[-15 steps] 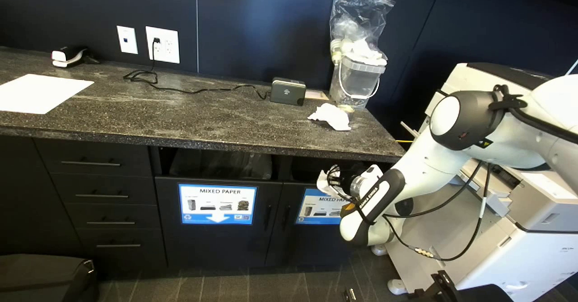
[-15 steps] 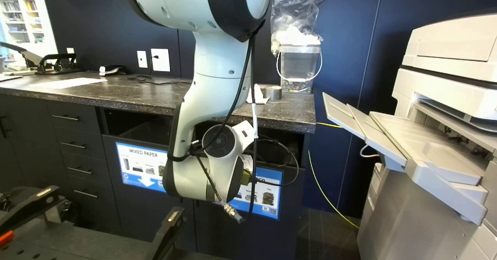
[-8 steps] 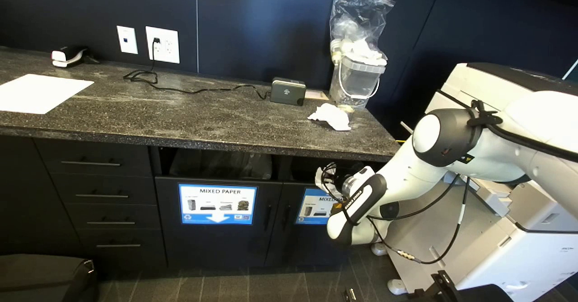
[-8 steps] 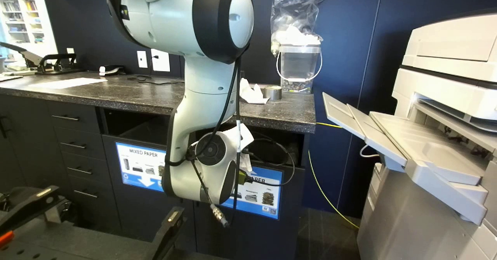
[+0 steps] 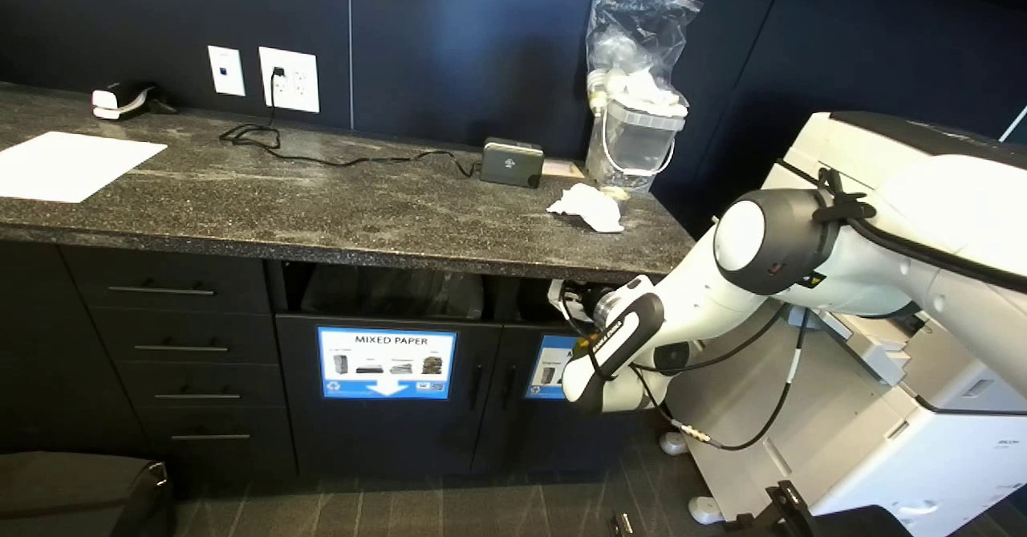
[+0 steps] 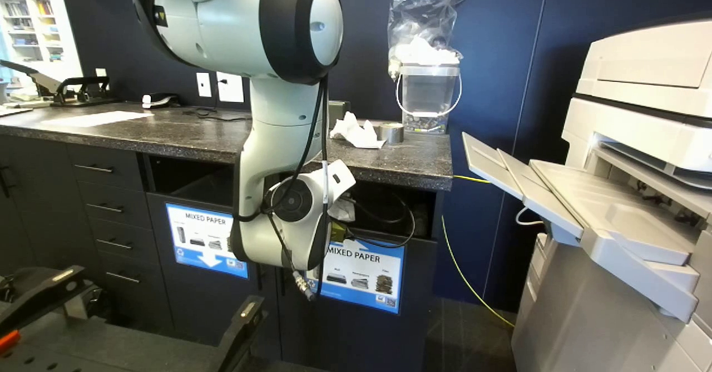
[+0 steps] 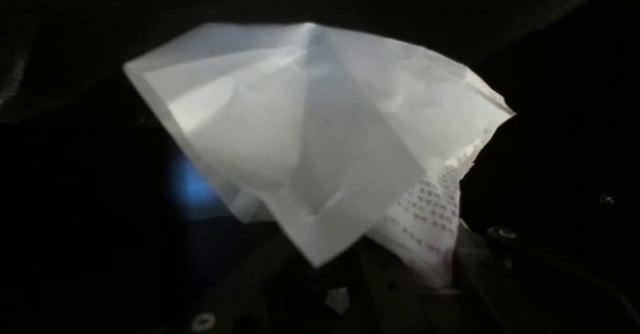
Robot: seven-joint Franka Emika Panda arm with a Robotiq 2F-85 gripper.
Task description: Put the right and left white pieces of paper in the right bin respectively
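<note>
A robot's claw (image 5: 574,296) pinches 1 crumpled white paper (image 7: 310,139) at the mouth of the right bin (image 6: 418,283), how far in I cannot tell, with its folds fanned out ahead of the grip, likely so it falls inside when released. The 2nd white wad (image 5: 590,206) rests on the counter (image 5: 385,208) above, probably waiting because the claw carries just 1 at a time.

On the dark counter (image 5: 361,212) there lie a white sheet (image 5: 76,166), a black cable (image 5: 337,164), a crumpled paper (image 5: 592,206) and a tape roll (image 6: 392,133); a box (image 5: 511,163) and a bucket (image 6: 428,95) stand there.
</note>
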